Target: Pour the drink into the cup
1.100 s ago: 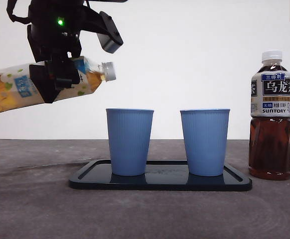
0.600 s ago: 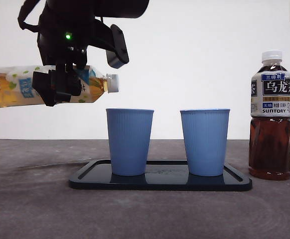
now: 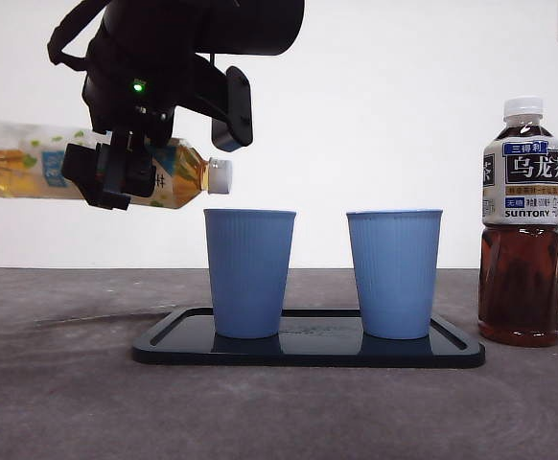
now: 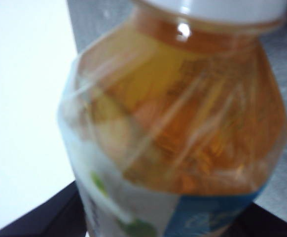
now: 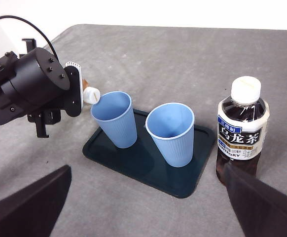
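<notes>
Tea bottle (image 3: 20,161) clenched sideways in left hand (image 3: 116,171), two blue cups (image 3: 249,273), one tray (image 3: 164,337), right hand (image 5: 143,207) released.

2 blue cups (image 3: 249,273) (image 3: 394,273), both on 1 dark tray (image 3: 308,352). 2 bottles: 1 amber tea bottle (image 3: 87,165) w/ white cap, held sideways; 1 dark tea bottle (image 3: 521,222) upright on table.

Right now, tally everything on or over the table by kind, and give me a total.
Bottles: 2, the light tea bottle held on its side by the left gripper, and the dark tea bottle standing on the table.
Cups: 2, the near cup and the far cup, both blue.
Trays: 1, the black tray.
Total: 5.
</notes>
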Action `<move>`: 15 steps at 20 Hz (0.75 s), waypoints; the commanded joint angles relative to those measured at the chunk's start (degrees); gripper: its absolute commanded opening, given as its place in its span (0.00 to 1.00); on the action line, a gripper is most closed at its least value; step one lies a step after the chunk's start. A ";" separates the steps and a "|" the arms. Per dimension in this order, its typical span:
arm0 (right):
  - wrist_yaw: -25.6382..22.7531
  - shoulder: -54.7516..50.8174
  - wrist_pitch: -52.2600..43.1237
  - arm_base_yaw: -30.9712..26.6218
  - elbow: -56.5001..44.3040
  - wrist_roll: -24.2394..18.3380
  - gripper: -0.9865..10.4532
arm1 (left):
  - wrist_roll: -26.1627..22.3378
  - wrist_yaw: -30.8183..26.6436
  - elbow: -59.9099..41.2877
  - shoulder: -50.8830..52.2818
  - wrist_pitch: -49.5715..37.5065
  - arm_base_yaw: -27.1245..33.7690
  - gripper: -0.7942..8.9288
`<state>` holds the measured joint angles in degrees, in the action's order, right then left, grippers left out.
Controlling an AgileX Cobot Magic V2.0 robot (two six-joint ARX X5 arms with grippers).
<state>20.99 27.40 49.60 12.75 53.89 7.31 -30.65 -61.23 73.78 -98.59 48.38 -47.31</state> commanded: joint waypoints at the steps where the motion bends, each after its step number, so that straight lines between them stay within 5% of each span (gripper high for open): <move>1: 0.20 0.20 -0.24 0.24 0.83 -0.04 0.52 | -0.42 -2.49 1.86 -0.44 -0.39 -0.70 0.33; 10: 0.00 0.17 -0.22 0.24 0.83 -0.28 0.52 | 3.78 -2.49 1.86 -0.39 0.20 -1.70 0.34; 15: -0.02 0.20 0.13 0.24 0.83 -0.61 0.52 | 11.13 -2.45 1.90 0.02 0.44 -2.32 0.33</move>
<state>20.97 27.40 49.89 12.75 53.89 7.29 -24.43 -61.63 73.78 -98.59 49.10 -48.97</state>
